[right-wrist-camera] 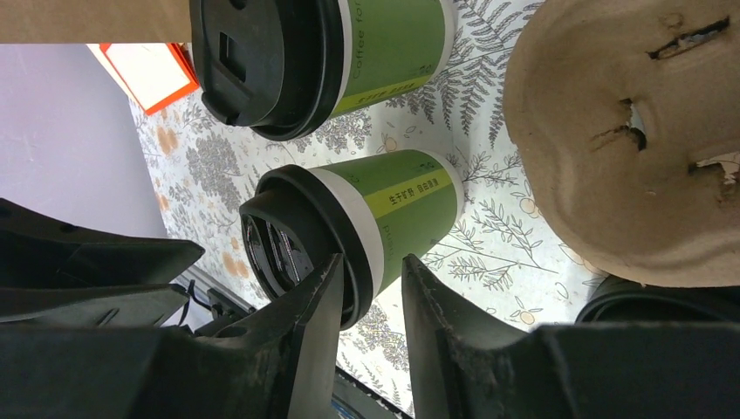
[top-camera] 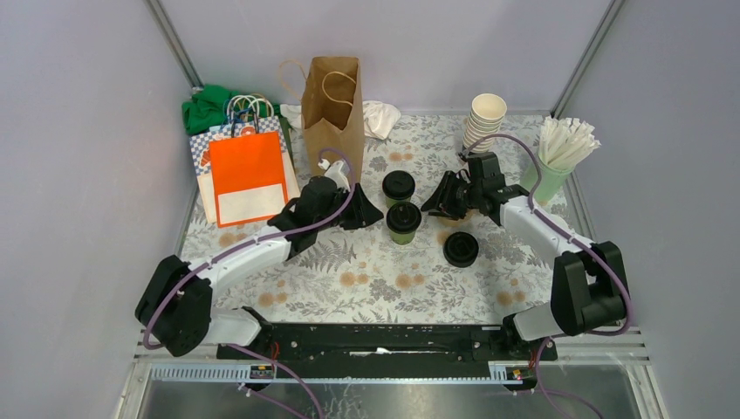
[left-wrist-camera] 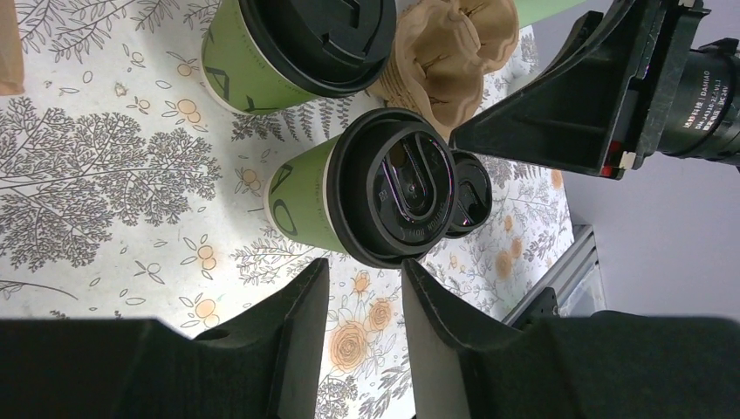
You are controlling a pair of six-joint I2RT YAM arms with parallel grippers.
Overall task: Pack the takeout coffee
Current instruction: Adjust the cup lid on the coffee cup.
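The nearer lidded cup [top-camera: 404,220] is flanked: left gripper [top-camera: 370,214] at 9 o'clock, right gripper [top-camera: 433,204] at 2 o'clock, both released.

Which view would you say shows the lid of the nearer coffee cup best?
The left wrist view: the lid faces the camera almost squarely and fills the middle, its sip flap clear. The right wrist view catches the lid at a steep slant, mostly its rim. The top view shows the lid whole but small.
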